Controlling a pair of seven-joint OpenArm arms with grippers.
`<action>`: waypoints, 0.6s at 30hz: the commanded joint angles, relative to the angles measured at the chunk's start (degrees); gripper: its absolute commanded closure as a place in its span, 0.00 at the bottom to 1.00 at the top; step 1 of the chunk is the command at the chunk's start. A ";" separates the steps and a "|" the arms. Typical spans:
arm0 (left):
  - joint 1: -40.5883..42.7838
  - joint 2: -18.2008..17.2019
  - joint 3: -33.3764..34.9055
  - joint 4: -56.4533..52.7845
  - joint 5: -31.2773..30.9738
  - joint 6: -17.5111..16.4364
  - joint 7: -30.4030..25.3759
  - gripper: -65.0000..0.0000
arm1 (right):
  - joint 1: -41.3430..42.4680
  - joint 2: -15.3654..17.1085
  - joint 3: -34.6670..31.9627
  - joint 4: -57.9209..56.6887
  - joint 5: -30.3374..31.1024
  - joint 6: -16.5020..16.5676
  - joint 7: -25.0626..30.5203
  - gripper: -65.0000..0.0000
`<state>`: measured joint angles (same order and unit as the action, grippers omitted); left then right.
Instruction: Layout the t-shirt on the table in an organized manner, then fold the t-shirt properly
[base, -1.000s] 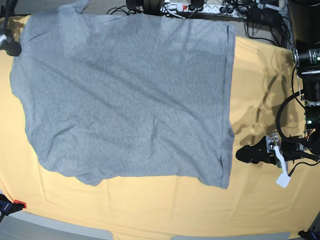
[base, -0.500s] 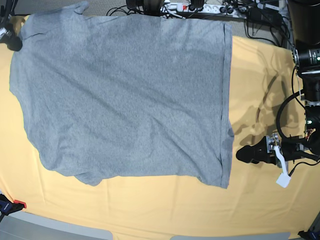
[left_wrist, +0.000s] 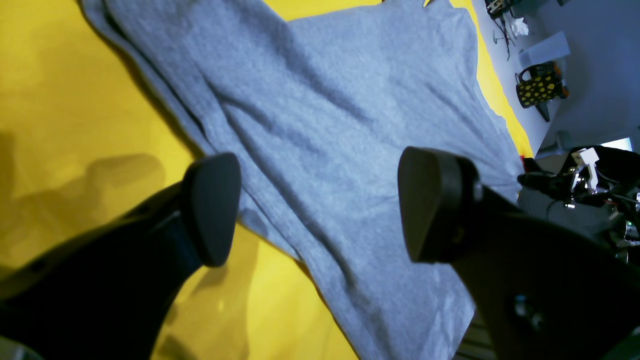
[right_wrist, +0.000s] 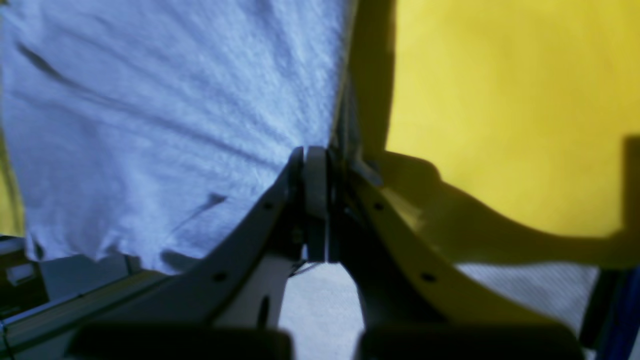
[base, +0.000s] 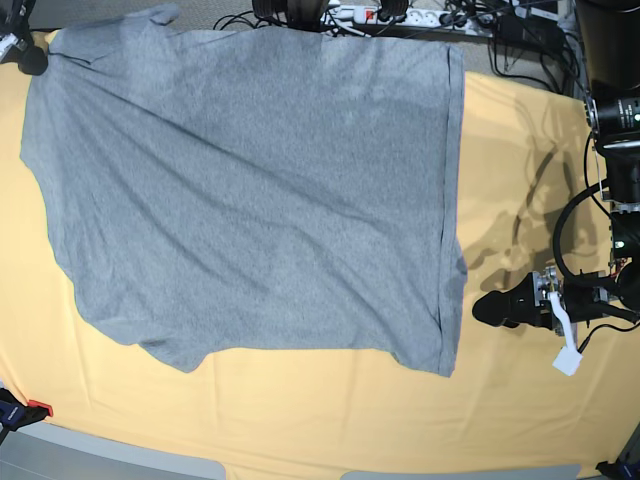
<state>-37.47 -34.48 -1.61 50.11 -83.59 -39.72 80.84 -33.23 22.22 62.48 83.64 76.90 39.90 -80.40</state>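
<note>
The heather-grey t-shirt (base: 250, 200) lies spread flat over most of the yellow table (base: 520, 150), its straight hem toward the right and no lettering showing. My right gripper (base: 25, 58) is at the far left corner, shut on the shirt's edge; in the right wrist view the closed fingers (right_wrist: 315, 170) pinch a fold of grey fabric (right_wrist: 175, 100). My left gripper (base: 497, 308) hovers open just right of the shirt's near hem corner, touching nothing. In the left wrist view its black fingertips (left_wrist: 212, 210) stand wide apart over the hem (left_wrist: 320, 150).
Cables and a power strip (base: 370, 14) run along the far edge. Black arm hardware (base: 620, 130) stands at the right, with a white tag (base: 566, 360) hanging below it. A red clamp (base: 36, 407) sits at the near left. A dotted mug (left_wrist: 540, 87) stands off the table.
My right gripper has moved toward the far left corner with the shirt's edge, drawing the shirt's far side and hem slightly leftward. The left arm has stayed still.
</note>
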 joint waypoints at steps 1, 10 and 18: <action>-1.90 -1.09 -0.44 0.79 -1.41 -0.28 -0.84 0.24 | -0.92 1.44 0.63 0.81 -0.37 -0.26 0.40 1.00; -1.90 -1.09 -0.44 0.79 -1.41 -0.28 -0.84 0.24 | -7.93 1.44 0.63 4.68 -0.48 -1.31 0.40 1.00; -1.90 -1.31 -0.46 0.79 -1.41 -0.28 -0.84 0.24 | -8.68 1.44 0.63 8.59 -0.13 0.10 0.40 1.00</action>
<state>-37.47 -34.59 -1.61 50.11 -83.59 -39.72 80.82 -41.17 22.52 62.48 91.44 75.92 39.70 -80.20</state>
